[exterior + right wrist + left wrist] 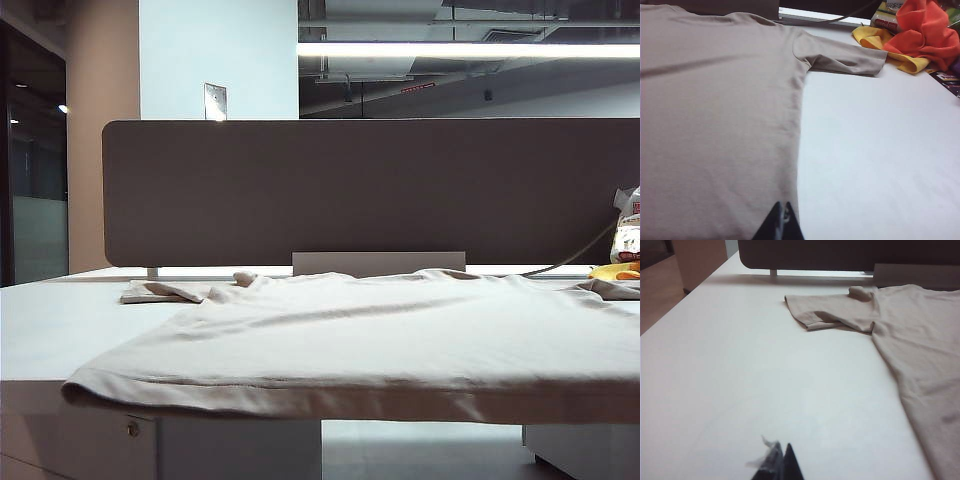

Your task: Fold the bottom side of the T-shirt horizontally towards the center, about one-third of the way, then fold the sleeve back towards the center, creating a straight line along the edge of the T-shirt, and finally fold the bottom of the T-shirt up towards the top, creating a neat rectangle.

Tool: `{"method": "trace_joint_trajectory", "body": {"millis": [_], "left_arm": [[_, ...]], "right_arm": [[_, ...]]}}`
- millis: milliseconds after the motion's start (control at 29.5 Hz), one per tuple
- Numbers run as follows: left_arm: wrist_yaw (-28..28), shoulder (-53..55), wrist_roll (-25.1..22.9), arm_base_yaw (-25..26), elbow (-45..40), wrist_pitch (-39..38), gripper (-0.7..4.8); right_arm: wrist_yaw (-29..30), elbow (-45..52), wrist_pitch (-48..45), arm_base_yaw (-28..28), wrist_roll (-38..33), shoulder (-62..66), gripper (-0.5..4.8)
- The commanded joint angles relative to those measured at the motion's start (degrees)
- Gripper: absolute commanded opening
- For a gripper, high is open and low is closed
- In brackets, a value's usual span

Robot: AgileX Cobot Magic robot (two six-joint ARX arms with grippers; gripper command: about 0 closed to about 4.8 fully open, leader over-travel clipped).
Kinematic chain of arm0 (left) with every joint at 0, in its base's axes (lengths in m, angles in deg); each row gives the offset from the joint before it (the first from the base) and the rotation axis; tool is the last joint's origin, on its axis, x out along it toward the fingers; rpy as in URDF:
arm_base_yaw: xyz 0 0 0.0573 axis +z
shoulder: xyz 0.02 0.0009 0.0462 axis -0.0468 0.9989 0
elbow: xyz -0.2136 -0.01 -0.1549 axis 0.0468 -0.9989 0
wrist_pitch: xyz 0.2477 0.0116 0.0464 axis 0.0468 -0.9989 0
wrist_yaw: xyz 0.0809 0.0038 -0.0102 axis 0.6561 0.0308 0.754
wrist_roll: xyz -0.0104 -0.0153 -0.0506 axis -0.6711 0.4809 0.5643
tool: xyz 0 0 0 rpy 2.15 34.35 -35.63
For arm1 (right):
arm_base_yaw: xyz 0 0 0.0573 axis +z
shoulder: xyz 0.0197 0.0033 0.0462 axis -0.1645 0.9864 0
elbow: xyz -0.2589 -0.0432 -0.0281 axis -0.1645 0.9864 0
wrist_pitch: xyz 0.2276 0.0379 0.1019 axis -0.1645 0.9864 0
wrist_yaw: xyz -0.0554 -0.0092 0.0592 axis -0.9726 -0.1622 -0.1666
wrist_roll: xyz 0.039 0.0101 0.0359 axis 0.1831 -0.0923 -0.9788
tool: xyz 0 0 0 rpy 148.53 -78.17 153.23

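The big, plain beige cotton T-shirt (400, 330) lies flat and spread out on the white tabletop (740, 390). Its long stitched bottom hem (330, 388) hangs a little over the near edge. One short sleeve (830, 312) points to the left edge and the other short sleeve (845, 55) to the right edge, so every side is easy to reach. No fold looks made yet. The left gripper (777, 462) waits over bare table, pinched closed and empty. The right gripper (780, 222) hovers at the shirt's right side, closed and empty too. Orange and yellow cloths (920, 35) sit at the far right corner.
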Motion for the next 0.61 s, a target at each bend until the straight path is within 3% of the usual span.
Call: {"method": "trace_joint_trajectory", "body": {"millis": [34, 102, 238, 306, 441, 611], "left_arm": [[-1.3, 0.0, 1.7, 0.1, 0.0, 0.4, -0.04], [-1.7, 0.0, 4.2, 0.1, 0.0, 0.7, -0.04], [-1.7, 0.0, 17.3, 0.1, 0.0, 0.5, -0.04], [-1.7, 0.0, 20.1, 0.1, 0.0, -0.1, -0.04], [-1.7, 0.0, 20.3, 0.1, 0.0, -0.1, -0.04], [-5.4, 0.0, 19.1, 0.1, 0.0, -0.5, -0.05]], "right_arm": [[-0.3, 0.2, -1.9, 0.0, 0.1, 0.0, -0.01], [0.4, 0.2, -3.0, 0.0, 0.1, 0.0, -0.01], [6.1, 0.2, -4.4, 0.1, -0.2, 0.0, -0.01], [10.3, 0.2, -4.3, 0.1, -1.3, 0.0, -0.01], [12.4, 0.2, -4.3, 0.1, -3.8, 0.0, -0.01], [12.1, 0.2, -5.0, 0.1, -15.6, 0.0, -0.01]]}}
